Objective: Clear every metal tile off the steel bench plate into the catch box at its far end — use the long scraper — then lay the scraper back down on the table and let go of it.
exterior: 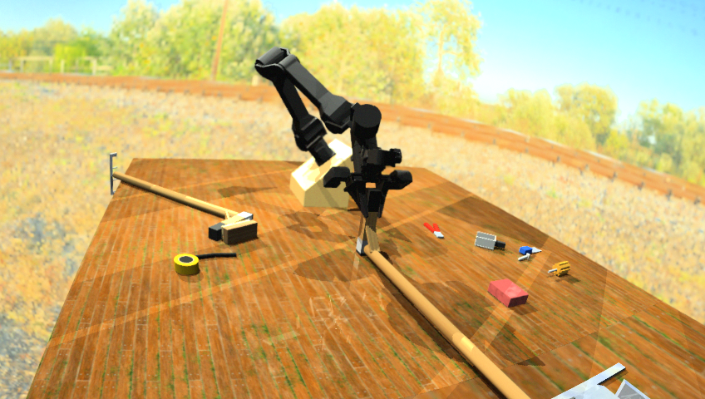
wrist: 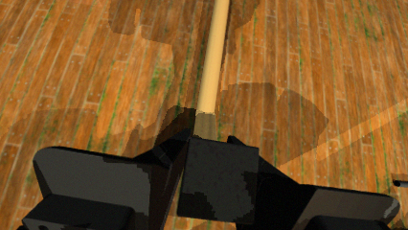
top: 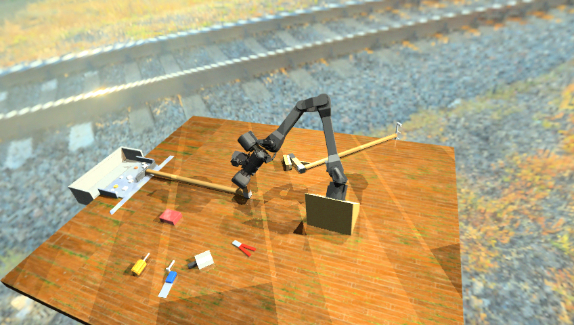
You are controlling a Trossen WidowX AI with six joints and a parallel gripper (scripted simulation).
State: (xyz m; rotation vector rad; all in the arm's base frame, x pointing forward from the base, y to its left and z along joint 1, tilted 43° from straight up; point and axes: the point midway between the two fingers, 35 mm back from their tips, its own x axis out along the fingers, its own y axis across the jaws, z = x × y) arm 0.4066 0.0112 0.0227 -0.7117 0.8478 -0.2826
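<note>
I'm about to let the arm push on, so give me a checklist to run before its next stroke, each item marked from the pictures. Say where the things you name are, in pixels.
1. Gripper (top: 246,185) (exterior: 373,215) shut on the long scraper (top: 193,181) (exterior: 435,316) (wrist: 214,62): ok, at its upright grip.
2. Scraper's head on the steel bench plate (top: 120,189): ok, at the plate's upper side in the top view.
3. Catch box (top: 90,177) at the plate's far end: ok.
4. All tiles off the plate: not ok, several small pieces lie on it.
5. Red block (top: 170,217) (exterior: 508,293) away from the scraper's pole: ok, off to one side.
6. Head pressed flat against the plate: cannot tell, too small to judge.
</note>
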